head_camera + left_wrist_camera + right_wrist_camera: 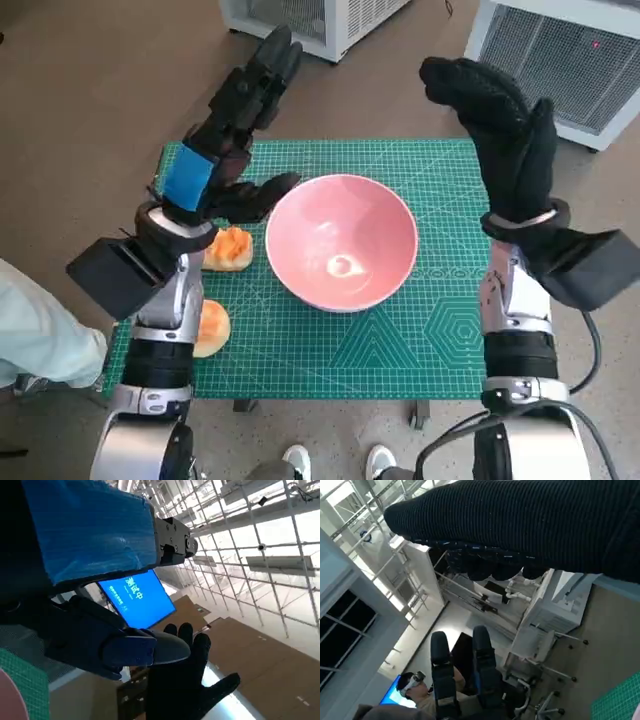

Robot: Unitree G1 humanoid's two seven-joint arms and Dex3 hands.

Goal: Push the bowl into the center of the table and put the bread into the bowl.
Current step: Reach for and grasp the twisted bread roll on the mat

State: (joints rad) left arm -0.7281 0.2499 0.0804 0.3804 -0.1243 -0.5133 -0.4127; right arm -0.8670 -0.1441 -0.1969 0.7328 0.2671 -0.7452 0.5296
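Observation:
The pink bowl (340, 240) stands empty near the middle of the green mat (440, 330). One orange-brown bread (230, 248) lies just left of the bowl, and a second bread (211, 328) lies nearer the front left edge, partly under my left forearm. My left hand (225, 140) is raised above the mat's left part, fingers stretched out and holding nothing, its thumb close to the bowl's left rim. My right hand (500, 115) is raised over the mat's right far corner, fingers spread and empty. In the left wrist view, the gloved right hand (185, 680) shows beyond my left hand (90, 530).
White slatted units stand on the floor beyond the table, one at the back (310, 20) and one at the back right (560, 60). A person's pale sleeve (40, 340) is at the left edge. A seated person wearing a headset (415, 685) shows in the right wrist view.

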